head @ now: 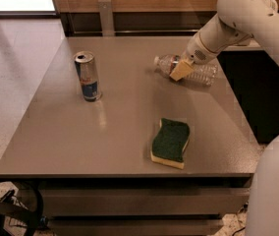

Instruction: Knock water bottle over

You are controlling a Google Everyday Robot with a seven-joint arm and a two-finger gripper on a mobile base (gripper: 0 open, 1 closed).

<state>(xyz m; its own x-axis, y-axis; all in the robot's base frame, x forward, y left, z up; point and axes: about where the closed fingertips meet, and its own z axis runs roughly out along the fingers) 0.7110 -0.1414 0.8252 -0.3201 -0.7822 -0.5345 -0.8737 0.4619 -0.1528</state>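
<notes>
The water bottle [198,71], clear ribbed plastic with a white cap [156,60], lies on its side at the far right of the grey table [125,127], cap pointing left. My gripper [181,70] sits at the end of the white arm, right over the bottle's middle, with its tan fingers touching or just in front of the bottle. Part of the bottle is hidden behind them.
A silver-and-blue drink can [87,76] stands upright at the left of the table. A green and yellow sponge [170,142] lies near the front edge. My white arm [257,18] reaches in from the right. A dark surface lies to the right of the table.
</notes>
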